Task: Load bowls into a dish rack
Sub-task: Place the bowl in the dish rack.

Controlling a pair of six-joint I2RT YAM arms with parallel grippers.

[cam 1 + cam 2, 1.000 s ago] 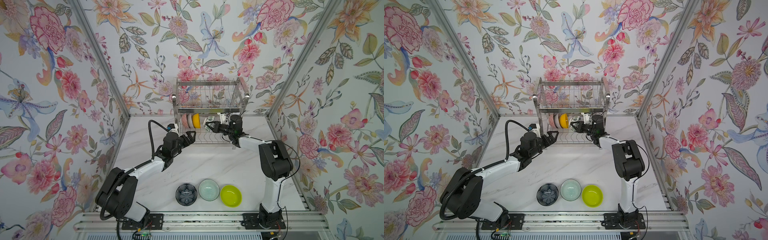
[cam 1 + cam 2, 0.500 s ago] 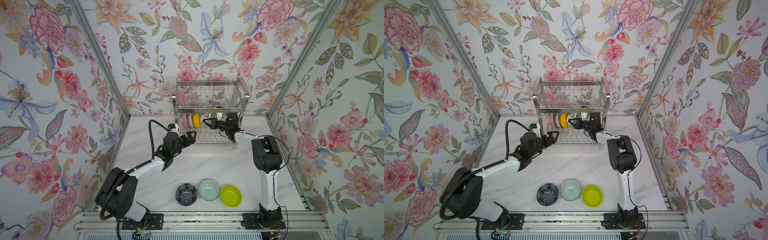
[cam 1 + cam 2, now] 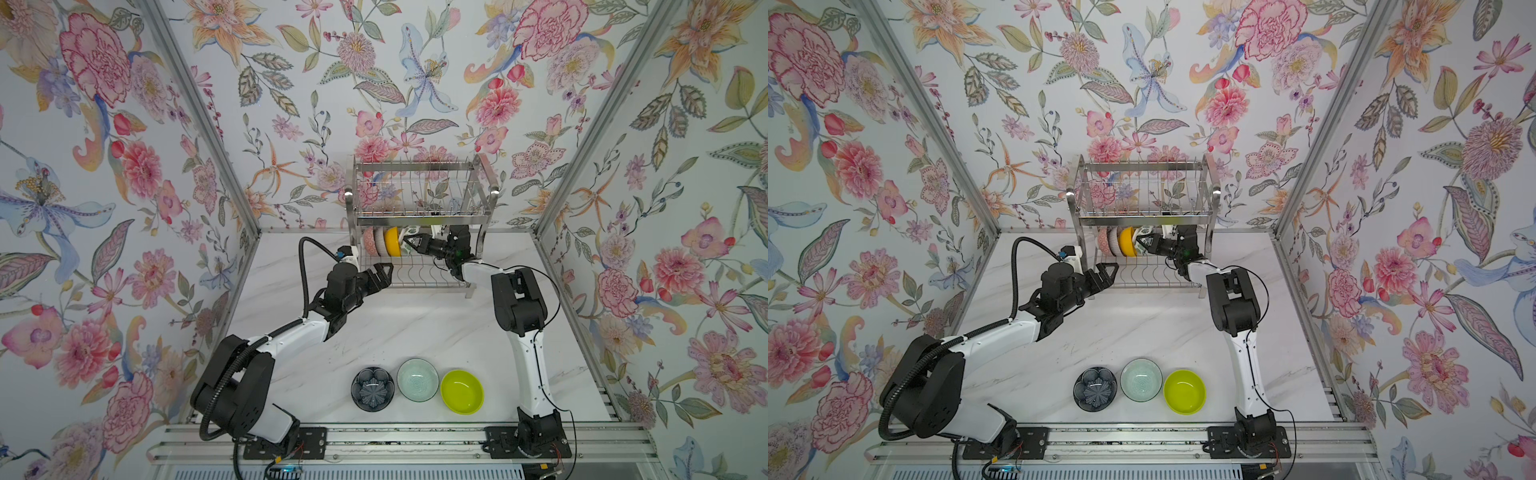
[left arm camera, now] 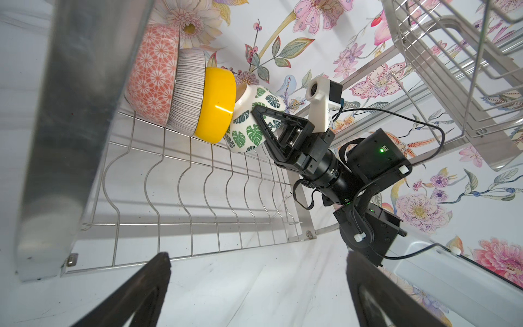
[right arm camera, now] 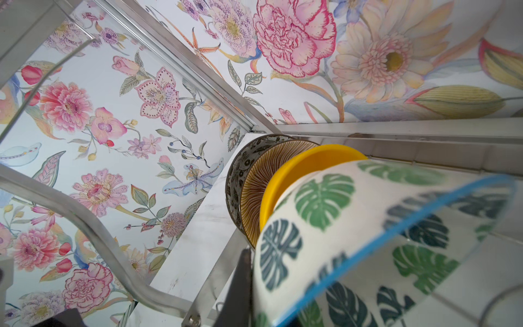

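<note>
Over the last second the right gripper (image 4: pixel 259 116) has carried the leaf bowl (image 4: pixel 249 133) sideways along the lower tier of the rack (image 3: pixel 415 168). The gap that stood between that bowl and the yellow bowl (image 4: pixel 216 107) is gone. The leaf bowl now leans tilted against the yellow one, just past the jaw tips, with its foot toward the yellow bowl. Its lower edge appears to rest on or just above the rack's wavy wires, but I cannot tell whether it has dropped into a slot. The right jaws are still clamped on the leaf bowl's rim, one finger on the outside wall. The left gripper (image 3: pixel 380 277) has not moved. Its jaws stand wide apart and empty, facing the rack's front edge with the loaded bowls ahead of them. Judged from this, the fourth bowl is at its place but not yet released, and the likely next step is to settle it upright and let go. Three bowls, dark (image 3: pixel 372 388), mint (image 3: pixel 417 379) and lime (image 3: pixel 462 392), still wait on the table, well behind both sets of jaws.
</note>
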